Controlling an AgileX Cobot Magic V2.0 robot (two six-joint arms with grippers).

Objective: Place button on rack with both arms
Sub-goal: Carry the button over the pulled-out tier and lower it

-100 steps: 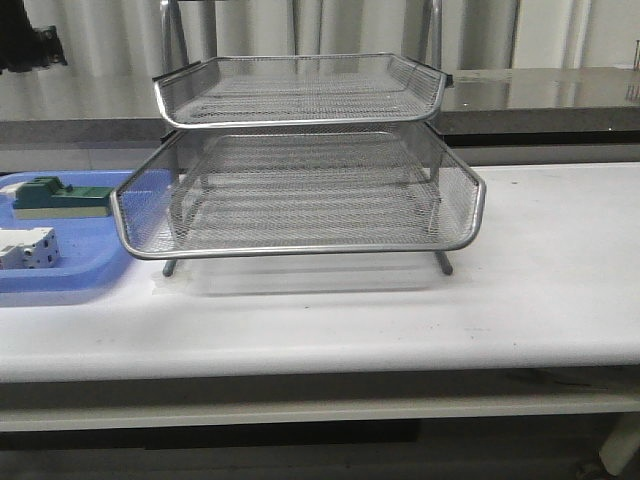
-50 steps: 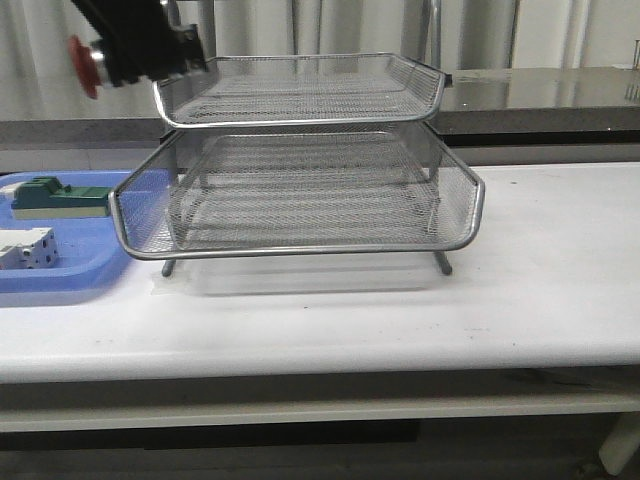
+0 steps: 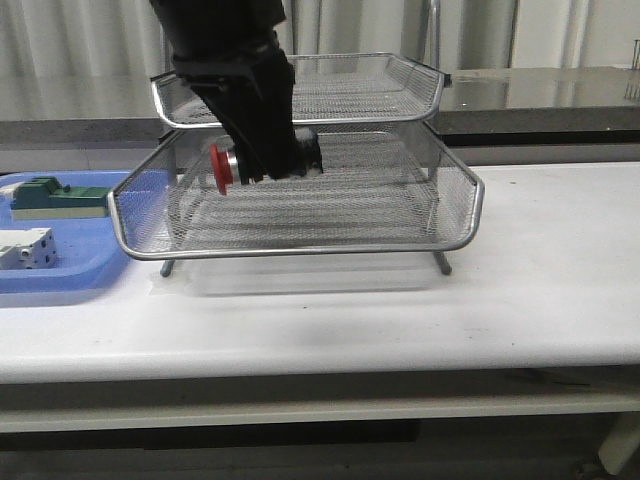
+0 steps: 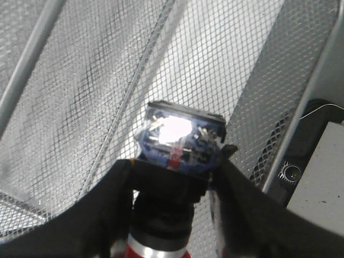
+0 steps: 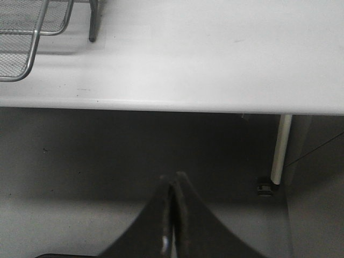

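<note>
My left gripper is shut on the button, whose red cap points left and whose black-and-blue body points into the rack. It hangs in front of the silver wire-mesh rack, level with the gap between the upper and lower tiers, above the lower tier's left half. In the left wrist view the mesh fills the background. My right gripper is shut and empty, out beyond the table's front edge; it does not show in the front view.
A blue plastic tray stands left of the rack with a green block and a white boxy switch. A rack foot and corner show in the right wrist view. A grey counter runs behind.
My left arm has swung down and right from the upper left corner, carrying the button from beside the top tier to in front of the gap between tiers.
</note>
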